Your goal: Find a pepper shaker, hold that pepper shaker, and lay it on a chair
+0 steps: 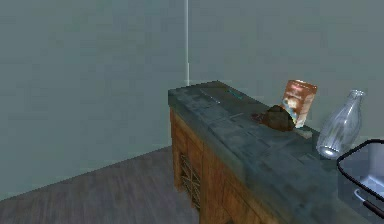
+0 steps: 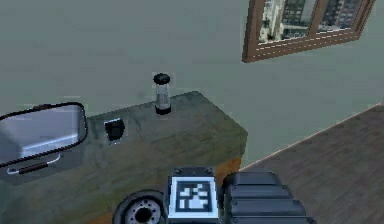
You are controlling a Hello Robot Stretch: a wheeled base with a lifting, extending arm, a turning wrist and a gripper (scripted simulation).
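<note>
Jaws cannot be read, nor whether the gripper point(image 2: 141, 211) at the arm side view's bottom edge holds anything. The pepper shaker point(image 2: 161, 93) stands upright on the countertop point(image 2: 205, 130) by the wall, long axis vertical, dark cap up.

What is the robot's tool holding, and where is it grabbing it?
Cannot tell. The tool shows at the arm side view's bottom edge, but its far end cannot be made out.

A dark-topped counter point(image 1: 215, 110) carries a brown lump point(image 1: 274, 119), an orange box point(image 1: 299, 102), a clear bottle point(image 1: 340, 127) and a pan point(image 1: 366, 170).
</note>
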